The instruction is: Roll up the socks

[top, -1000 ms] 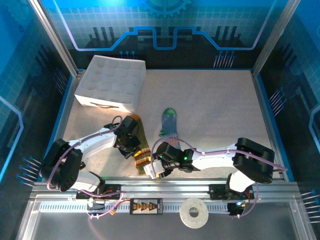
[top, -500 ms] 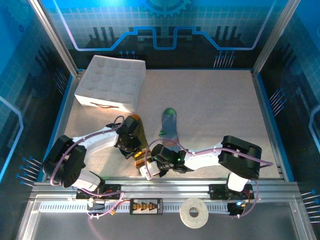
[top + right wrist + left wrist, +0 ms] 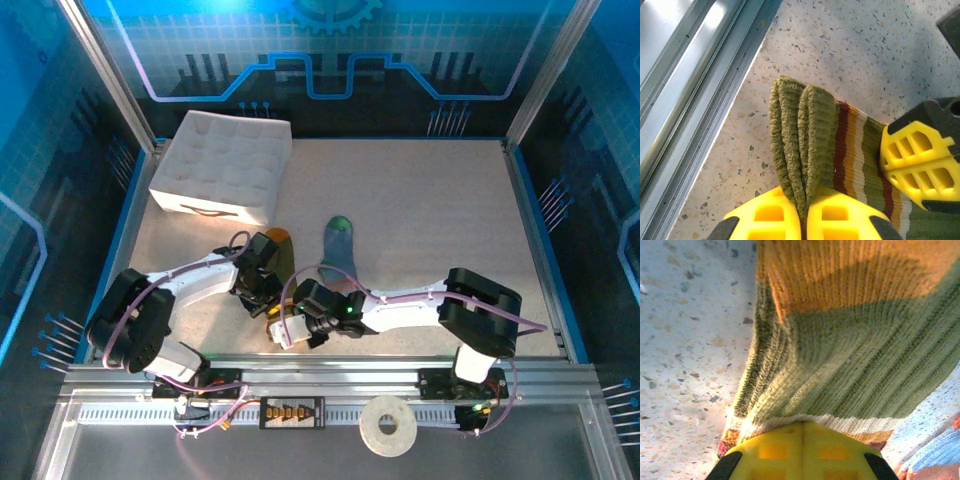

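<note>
This looks like a robot test cell in a lab. A speckled tabletop (image 3: 430, 220) is boxed in by aluminium posts (image 3: 105, 75) and blue panels (image 3: 330, 50) printed with circuit traces and a gear at 12 o'clock. At 6 o'clock a slotted aluminium rail (image 3: 330, 378) carries two cabled white arms, the left arm (image 3: 190, 283) and the right arm (image 3: 420, 303). A tape roll (image 3: 388, 427) lies in front of the rail.

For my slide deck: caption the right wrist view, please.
Right pincer clamps the folded cuff of the olive sock on the speckled table.
</note>
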